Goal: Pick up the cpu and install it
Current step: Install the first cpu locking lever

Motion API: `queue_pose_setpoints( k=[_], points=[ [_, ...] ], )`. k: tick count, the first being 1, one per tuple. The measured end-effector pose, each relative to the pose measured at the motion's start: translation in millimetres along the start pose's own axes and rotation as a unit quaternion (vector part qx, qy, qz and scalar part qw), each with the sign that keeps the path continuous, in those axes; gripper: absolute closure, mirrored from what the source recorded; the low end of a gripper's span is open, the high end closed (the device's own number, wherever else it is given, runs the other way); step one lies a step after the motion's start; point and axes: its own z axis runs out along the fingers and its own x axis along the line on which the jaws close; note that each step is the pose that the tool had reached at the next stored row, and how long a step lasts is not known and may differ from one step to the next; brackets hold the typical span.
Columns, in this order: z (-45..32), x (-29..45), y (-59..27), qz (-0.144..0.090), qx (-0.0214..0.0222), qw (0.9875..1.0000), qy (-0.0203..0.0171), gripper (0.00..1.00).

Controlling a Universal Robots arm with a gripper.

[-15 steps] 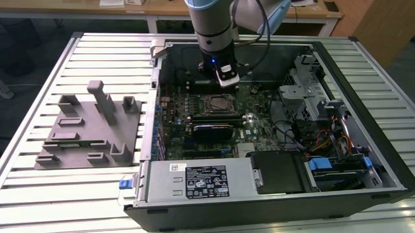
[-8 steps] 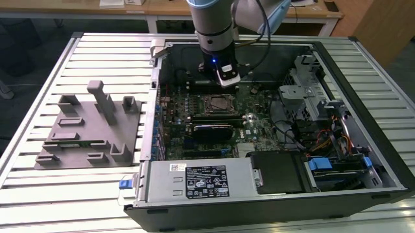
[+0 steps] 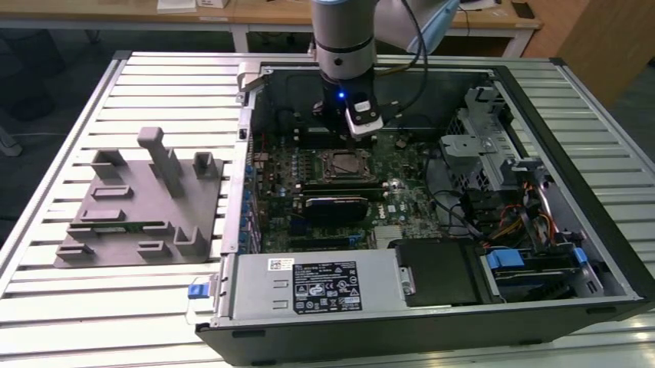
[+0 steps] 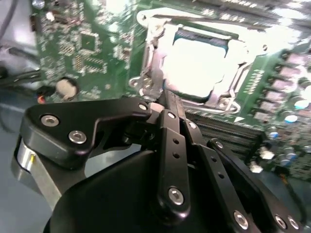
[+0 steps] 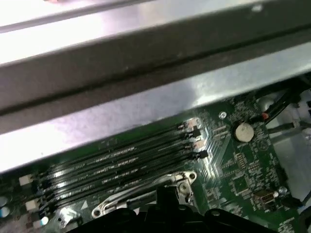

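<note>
Claw pinched closed, empty, above the cpu, apparently seated in its socket, in the second wrist view.

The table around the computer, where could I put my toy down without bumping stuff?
The slatted table is bare at the exterior view's left, beyond the grey fixture, and in front of that fixture. Inside the computer case it is crowded: motherboard, cables, drive bays, and the gripper above the cpu.

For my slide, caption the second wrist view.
Gripper poised beside the motherboard socket, where the silvery cpu sits.
</note>
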Motion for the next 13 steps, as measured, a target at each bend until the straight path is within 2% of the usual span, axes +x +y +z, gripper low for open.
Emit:
queue_pose_setpoints(
  k=[1, 2, 4, 8, 11, 13],
  points=[
    [0.1, -0.5, 0.2, 0.000, 0.0074, 1.0000, 0.0037, 0.89],
    [0.1, -1.0, 0.3, -0.001, 0.0156, 0.9999, 0.0059, 0.89],
    [0.3, -1.8, 0.6, -0.003, 0.0336, 0.9994, 0.0071, 0.89],
    [0.3, -2.3, -0.1, -0.007, 0.0634, 0.9980, 0.0003, 0.89],
    [0.2, -2.8, -1.3, -0.009, 0.0803, 0.9967, -0.0033, 0.89],
    [0.2, -3.3, -2.4, -0.010, 0.0885, 0.9960, -0.0027, 0.89]
  ],
)
